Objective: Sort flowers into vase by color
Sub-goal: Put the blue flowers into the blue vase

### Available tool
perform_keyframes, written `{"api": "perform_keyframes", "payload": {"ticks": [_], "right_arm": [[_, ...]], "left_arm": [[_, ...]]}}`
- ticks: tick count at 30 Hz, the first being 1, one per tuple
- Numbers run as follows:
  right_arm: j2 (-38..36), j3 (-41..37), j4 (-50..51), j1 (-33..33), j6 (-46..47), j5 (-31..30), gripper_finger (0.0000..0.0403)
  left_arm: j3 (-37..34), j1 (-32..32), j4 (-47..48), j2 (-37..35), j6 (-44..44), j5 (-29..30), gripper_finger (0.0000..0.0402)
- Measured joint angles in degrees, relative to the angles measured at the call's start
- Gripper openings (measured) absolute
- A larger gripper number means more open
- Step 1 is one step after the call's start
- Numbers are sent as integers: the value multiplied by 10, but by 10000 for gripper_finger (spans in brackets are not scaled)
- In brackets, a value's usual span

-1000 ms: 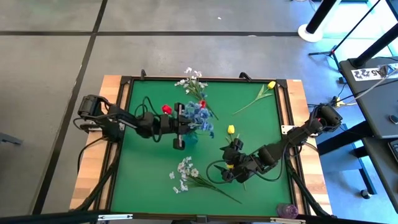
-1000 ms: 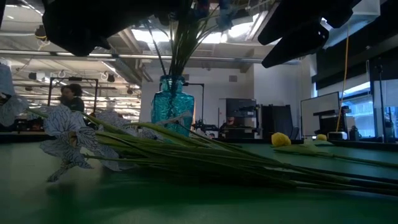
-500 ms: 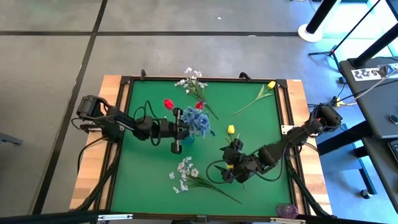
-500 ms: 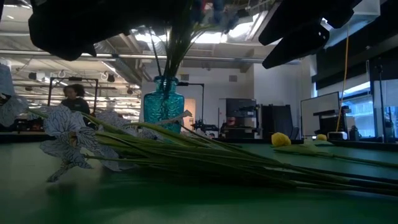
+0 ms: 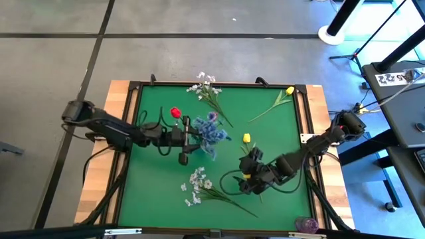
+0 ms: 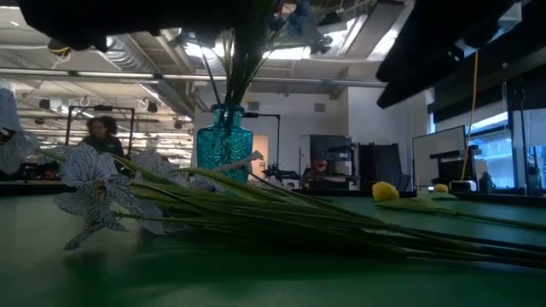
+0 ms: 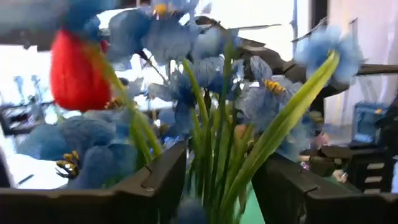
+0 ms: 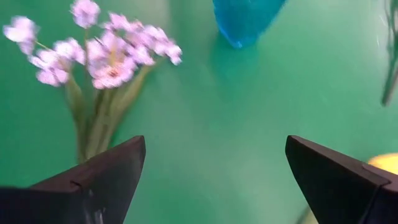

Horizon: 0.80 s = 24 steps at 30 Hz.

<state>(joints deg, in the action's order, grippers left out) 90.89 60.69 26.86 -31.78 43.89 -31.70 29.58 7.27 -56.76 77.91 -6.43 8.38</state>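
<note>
While the high view hides its glass, the low view shows the teal vase (image 6: pixel 224 141).
Left gripper (image 7: pixel 214 186) jaws straddle blue stems (image 7: pixel 211 149); right gripper (image 8: pixel 211 180) jaws spread, empty, near worktop's (image 5: pixel 159 186) middle.

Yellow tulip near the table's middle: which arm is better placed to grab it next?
Probably the right: the right hand is open beside the yellow tulip, while the left hand is at the blue spray in the vase.

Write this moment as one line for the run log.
left gripper: at blue vase, fingers around blue flowers' stems | right gripper: open above mat | white sprays, yellow tulips: on mat
</note>
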Motion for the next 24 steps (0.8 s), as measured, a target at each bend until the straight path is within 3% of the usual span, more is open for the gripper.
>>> {"api": "perform_keyframes", "payload": {"ticks": [11, 18, 24], "right_arm": [[0, 0, 118, 65, 119, 64, 388], [0, 0, 187, 127, 172, 89, 359], [0, 0, 188, 157, 171, 103, 320]], "left_arm": [[0, 9, 257, -146, 19, 15, 185], [5, 26, 255, -170, 14, -2, 185], [5, 11, 188, -168, 17, -14, 185]]}}
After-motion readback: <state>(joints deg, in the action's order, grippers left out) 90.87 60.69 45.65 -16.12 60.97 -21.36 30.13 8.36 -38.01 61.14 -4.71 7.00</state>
